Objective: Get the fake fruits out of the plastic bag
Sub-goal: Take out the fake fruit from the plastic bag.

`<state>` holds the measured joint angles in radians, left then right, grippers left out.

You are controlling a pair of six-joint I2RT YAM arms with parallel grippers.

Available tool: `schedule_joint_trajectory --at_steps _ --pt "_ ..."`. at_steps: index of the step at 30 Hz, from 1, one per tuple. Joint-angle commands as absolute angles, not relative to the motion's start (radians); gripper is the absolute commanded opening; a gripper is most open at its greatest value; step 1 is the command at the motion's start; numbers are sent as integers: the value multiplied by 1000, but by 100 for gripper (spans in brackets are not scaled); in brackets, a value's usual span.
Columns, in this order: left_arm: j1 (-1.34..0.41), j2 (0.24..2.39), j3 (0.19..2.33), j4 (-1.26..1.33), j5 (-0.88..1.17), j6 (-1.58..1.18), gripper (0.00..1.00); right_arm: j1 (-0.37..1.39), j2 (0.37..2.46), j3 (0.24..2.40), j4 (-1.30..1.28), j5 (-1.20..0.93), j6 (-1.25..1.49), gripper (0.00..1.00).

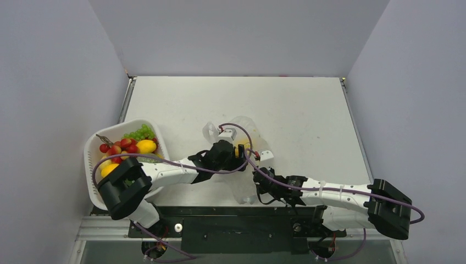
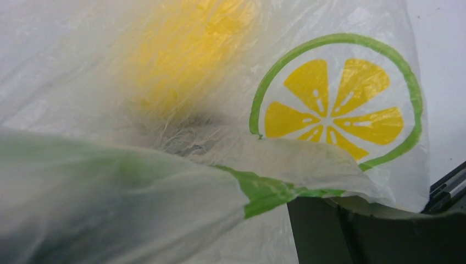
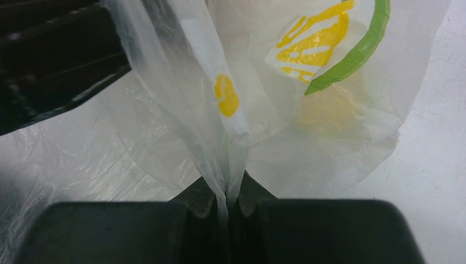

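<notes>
The plastic bag lies crumpled at mid-table, transparent with a lemon-slice print. My left gripper reaches into it, with a yellow fake fruit at its tip. In the left wrist view the bag film drapes over the jaws. One finger shows well off centre, so the jaws stand apart, and the yellow fruit is a blur beyond them. My right gripper is shut on a gathered fold of the bag, pinched at its tips. The yellow fruit shows faintly through the film.
A rigid white basket stands at the left edge, holding a yellow lemon, green grapes, red fruits and an orange one. The left arm's base overlaps its near corner. Grey walls enclose the table.
</notes>
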<state>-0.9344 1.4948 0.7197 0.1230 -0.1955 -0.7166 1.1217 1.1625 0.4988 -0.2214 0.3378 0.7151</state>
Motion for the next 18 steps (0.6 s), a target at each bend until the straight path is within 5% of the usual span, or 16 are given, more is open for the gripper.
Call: schedule_joint_trajectory --at_steps 1,7,12,18 --pt "-946 1559 802 159 -225 -666 73 1112 1132 501 -184 327 701 0" --pt "-954 1629 829 163 -229 -646 63 1110 1119 496 -192 327 699 0" --pt "-954 1656 858 128 -238 -634 31 1109 1113 496 -200 332 701 0" --pt "-957 1589 852 108 -207 -638 22 1107 1109 496 -202 344 704 0"
